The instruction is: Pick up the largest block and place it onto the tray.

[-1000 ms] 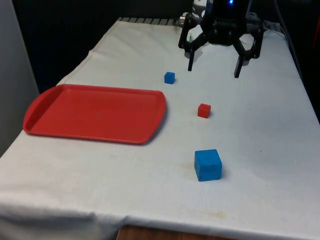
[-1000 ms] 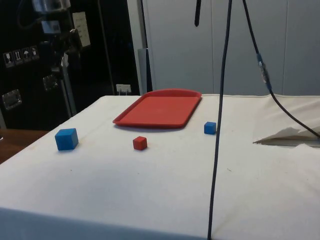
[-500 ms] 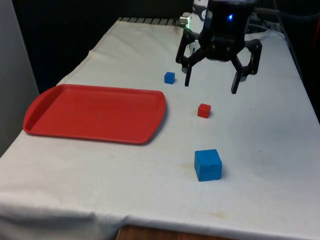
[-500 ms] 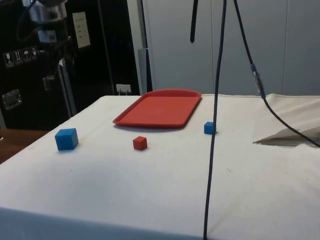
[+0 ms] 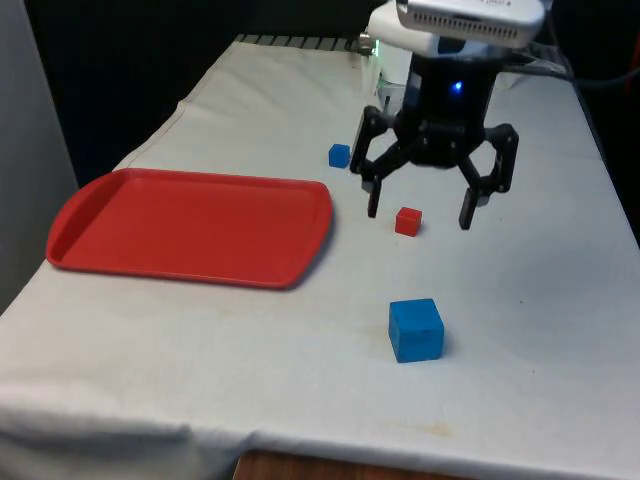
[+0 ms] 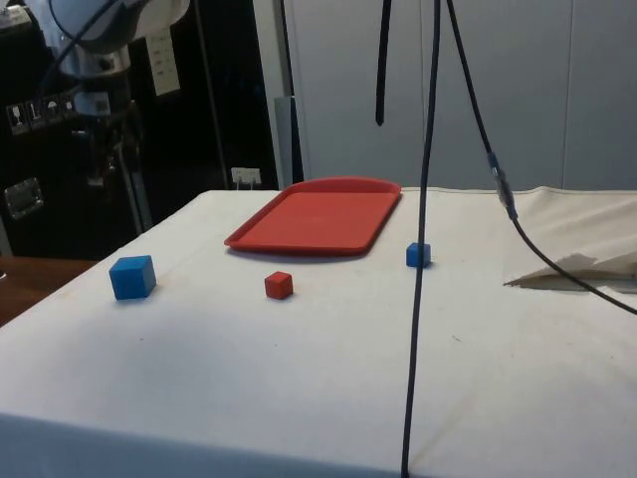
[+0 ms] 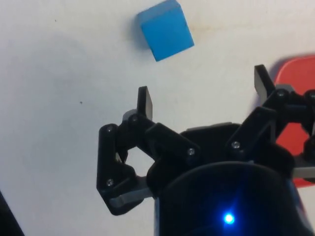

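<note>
Since a second ago the hand [image 5: 420, 210] has come forward and down — fingers spread wide, empty, high above the table by the big blue block. Red tray [image 5: 120, 245] waits at the front view's left. Big blue block [image 5: 415, 329] sits nearer — centre over it squarely before descending.

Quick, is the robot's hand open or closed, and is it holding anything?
Hand: open and empty, up above the table near the big blue block, which sits untouched.
</note>
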